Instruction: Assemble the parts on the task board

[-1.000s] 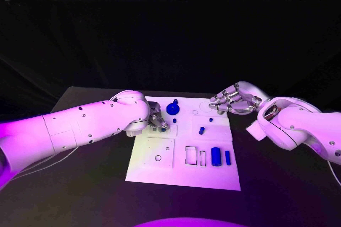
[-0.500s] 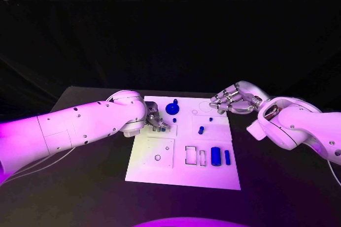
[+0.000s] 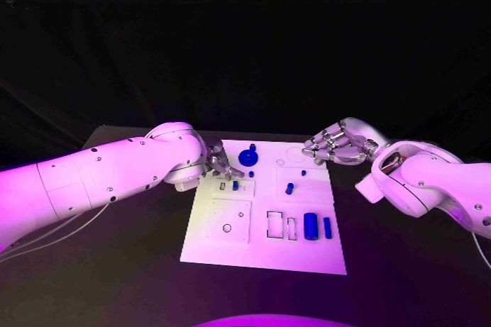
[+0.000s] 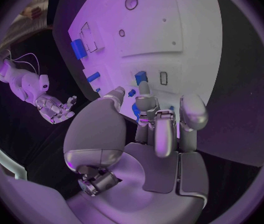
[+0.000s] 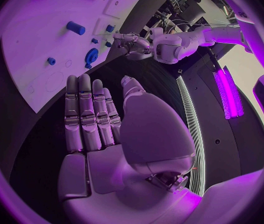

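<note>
Since a second ago my left hand (image 3: 221,165) has lifted up and back from the small blue part (image 3: 234,186), which now stands uncovered just left of centre on the task board (image 3: 264,252), the white plate in the middle of the frame. From the left wrist view its fingers (image 4: 146,92) hover just above that part (image 4: 141,77), loosely curled and holding nothing. I judge this placement finished, with the next pick pending. Other blue parts lie around: a round knob (image 3: 249,156) at the upper middle and two bars (image 3: 310,225) at the lower right. My right hand (image 3: 333,149) hangs part open and empty over the board's upper right corner. Next I need to choose a loose part and close on it.
</note>
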You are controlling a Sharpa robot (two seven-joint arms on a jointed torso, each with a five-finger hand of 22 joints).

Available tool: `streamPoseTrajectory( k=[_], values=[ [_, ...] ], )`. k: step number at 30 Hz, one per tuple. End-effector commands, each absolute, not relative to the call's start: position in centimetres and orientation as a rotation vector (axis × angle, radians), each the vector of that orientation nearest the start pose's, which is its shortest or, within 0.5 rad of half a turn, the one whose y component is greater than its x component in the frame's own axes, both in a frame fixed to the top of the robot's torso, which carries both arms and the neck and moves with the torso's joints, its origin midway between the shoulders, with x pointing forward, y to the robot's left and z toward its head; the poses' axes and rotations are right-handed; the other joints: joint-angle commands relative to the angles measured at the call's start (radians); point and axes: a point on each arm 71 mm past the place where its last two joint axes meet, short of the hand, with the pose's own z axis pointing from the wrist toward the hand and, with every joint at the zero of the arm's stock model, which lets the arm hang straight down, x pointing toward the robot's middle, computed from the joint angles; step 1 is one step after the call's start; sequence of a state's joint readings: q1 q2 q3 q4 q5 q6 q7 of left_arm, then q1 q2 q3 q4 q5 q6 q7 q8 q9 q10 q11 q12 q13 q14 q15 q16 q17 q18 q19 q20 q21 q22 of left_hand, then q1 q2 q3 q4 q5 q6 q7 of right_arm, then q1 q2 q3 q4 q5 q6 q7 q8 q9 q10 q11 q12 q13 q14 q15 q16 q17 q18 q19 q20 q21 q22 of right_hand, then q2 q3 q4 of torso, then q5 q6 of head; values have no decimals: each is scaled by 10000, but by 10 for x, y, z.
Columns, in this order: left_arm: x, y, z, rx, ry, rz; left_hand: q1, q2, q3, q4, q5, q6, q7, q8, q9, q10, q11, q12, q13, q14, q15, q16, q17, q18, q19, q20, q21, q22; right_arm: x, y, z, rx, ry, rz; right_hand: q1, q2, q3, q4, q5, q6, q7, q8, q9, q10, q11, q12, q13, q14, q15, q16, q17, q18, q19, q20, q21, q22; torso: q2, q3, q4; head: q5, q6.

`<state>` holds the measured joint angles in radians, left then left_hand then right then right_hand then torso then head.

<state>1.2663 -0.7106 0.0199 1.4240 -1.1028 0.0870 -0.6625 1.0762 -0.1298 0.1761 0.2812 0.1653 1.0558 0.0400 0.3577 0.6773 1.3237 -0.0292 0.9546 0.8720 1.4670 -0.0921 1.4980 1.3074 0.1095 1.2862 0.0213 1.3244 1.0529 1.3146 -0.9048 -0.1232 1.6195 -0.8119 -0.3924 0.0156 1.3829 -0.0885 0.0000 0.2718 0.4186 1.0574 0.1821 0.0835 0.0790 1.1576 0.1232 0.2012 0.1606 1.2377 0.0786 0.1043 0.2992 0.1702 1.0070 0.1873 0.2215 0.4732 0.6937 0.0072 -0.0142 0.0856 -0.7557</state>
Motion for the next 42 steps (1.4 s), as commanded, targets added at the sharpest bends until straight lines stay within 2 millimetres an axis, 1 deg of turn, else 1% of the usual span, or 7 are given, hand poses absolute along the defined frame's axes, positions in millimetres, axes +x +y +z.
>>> streamPoseTrajectory(
  k=[1, 3, 6, 16, 22, 27, 42],
  values=[
    [521, 195, -170, -2723, 22380, -3252, 396, -29, -163, -44, 39, -163, 75, -147, -103, -122, 42, -143, -169, 772, 99, -4, 1692, -56, -50, 22, -67, 8, 478, -208, -155, 3669, 16816, 10097, -71, 32, -79, 4, 192, -70, 20, -49, -7, -82, -16, 62, -14, -23, 7, -64, -15, 122, -4, 56, -46, -36, 8, 0, -10, 36, 34],
    [529, 203, -161, -2697, 22255, -2981, 549, -16, -287, -8, 39, -161, 98, -190, -158, -174, 60, -241, -293, 771, 122, -5, 1691, -51, -67, 45, -86, -16, 478, -208, -155, 3673, 16788, 10097, -55, 45, -90, -16, 338, -71, 16, -43, -5, -90, -20, 80, -18, -11, 2, -70, -13, 123, 13, 55, -59, -62, 7, 5, -6, 27, 32],
    [540, 213, -152, -2854, 22122, -2731, 721, 30, -426, 32, 43, -175, 121, -253, -232, -210, 90, -279, -351, 769, 141, -8, 1687, -48, -76, 69, -100, -27, 478, -207, -155, 3659, 16780, 10111, -46, 50, -97, -27, 432, -74, 15, -41, -4, -97, -23, 90, -21, -6, 1, -76, -13, 124, 23, 54, -68, -79, 7, -17, -16, 79, 57],
    [559, 220, -147, -3057, 21812, -2288, 985, 22, -894, 82, 51, -363, 243, -420, -384, -418, 196, -306, -402, 765, 232, -16, 1678, -48, -84, 133, -115, -24, 479, -205, -155, 3637, 16811, 10140, -46, 54, -102, -29, 480, -75, 15, -40, -4, -101, -23, 96, -23, -4, 1, -80, -12, 124, 30, 53, -72, -89, -6, -6, 18, 111, 62],
    [569, 218, -150, -2979, 21719, -1859, 982, 83, -947, 97, 54, -369, 252, -426, -397, -448, 206, -314, -423, 766, 242, -14, 1680, -50, -77, 143, -109, -11, 479, -203, -156, 3624, 16839, 10163, -46, 54, -102, -29, 480, -75, 15, -40, -4, -101, -23, 96, -23, -4, 1, -80, -12, 124, 30, 53, -72, -89, 28, -22, 1, 174, 92],
    [574, 216, -157, -3020, 21788, -1591, 928, 147, -1068, 110, 51, -374, 263, -432, -417, -484, 218, -311, -442, 765, 254, -15, 1678, -49, -76, 158, -109, -8, 479, -202, -157, 3608, 16862, 10192, -46, 53, -105, -31, 504, -78, 15, -40, -4, -103, -23, 99, -24, -4, 0, -82, -12, 124, 33, 53, -74, -93, 15, -11, -24, 231, 73],
    [579, 210, -174, -2961, 22300, -1180, 781, 347, -1354, 118, 59, -337, 253, -387, -438, -574, 219, -328, -526, 760, 260, -25, 1665, -26, -136, 179, -160, -103, 479, -199, -158, 3659, 16866, 10229, -47, 62, -105, -30, 529, -81, 16, -40, -4, -106, -22, 102, -25, -3, 1, -85, -12, 124, 36, 52, -77, -99, 29, -10, -41, 259, 92]
  ],
)
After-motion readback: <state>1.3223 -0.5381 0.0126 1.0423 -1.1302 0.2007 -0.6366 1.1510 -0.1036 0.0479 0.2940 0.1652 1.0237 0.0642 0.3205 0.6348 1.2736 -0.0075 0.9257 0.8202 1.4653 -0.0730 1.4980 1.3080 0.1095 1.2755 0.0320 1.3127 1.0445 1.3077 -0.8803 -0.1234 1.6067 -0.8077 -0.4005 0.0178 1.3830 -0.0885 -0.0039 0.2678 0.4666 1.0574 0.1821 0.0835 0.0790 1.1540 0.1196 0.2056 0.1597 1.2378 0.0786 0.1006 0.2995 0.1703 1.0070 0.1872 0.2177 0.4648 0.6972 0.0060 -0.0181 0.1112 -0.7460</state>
